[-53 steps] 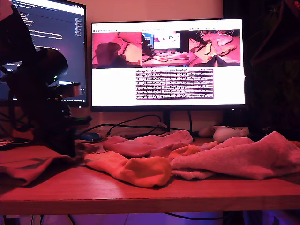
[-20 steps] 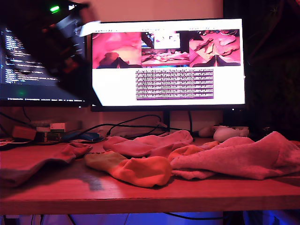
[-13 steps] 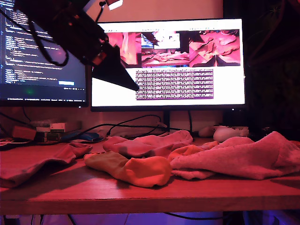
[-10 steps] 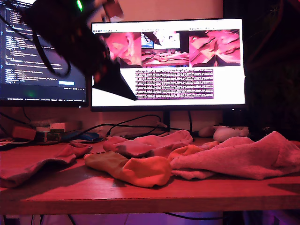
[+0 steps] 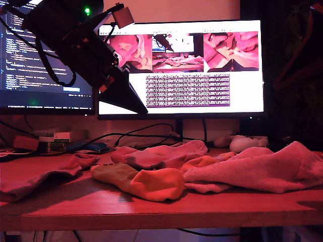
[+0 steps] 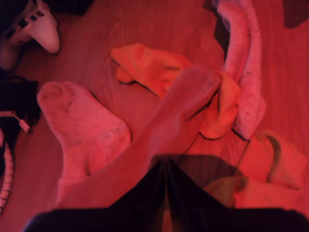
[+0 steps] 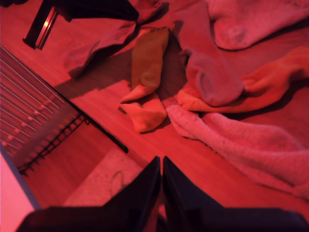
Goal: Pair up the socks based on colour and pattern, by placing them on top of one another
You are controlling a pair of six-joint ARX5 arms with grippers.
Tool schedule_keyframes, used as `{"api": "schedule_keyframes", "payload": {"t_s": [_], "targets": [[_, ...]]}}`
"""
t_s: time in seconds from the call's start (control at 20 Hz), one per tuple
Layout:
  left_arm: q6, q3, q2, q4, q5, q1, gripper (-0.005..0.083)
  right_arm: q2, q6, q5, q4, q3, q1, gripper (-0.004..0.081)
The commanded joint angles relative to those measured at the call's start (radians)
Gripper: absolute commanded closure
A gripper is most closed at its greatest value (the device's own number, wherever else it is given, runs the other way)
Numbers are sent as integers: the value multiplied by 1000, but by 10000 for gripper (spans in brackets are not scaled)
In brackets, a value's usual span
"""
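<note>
On the counter (image 5: 75, 206) the socks (image 6: 183, 111) lie tangled. The first fingers (image 6: 149, 193) and second fingers (image 7: 145, 188) are pinched together, empty; a grab might lift two socks

Orange sock (image 5: 151, 182) with olive band, pale pink fuzzy sock (image 5: 262, 171), white controller (image 6: 36, 26).

An arm (image 5: 70, 40) is showing a black body, looping black cables, one green light and pointed dark fingers (image 5: 126, 96).
</note>
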Motion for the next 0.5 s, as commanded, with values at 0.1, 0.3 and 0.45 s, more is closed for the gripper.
{"api": "schedule_keyframes", "payload": {"t_s": [0.1,0.3,0.45], "targets": [[4,-9,5,-18,3,-2,792,-6,-11,2,16,11,6,780],[4,-9,5,-32,0,-3,792,-6,-11,2,36,11,6,780],[5,-9,5,-119,-28,-3,792,-6,-11,2,30,11,6,780]]}}
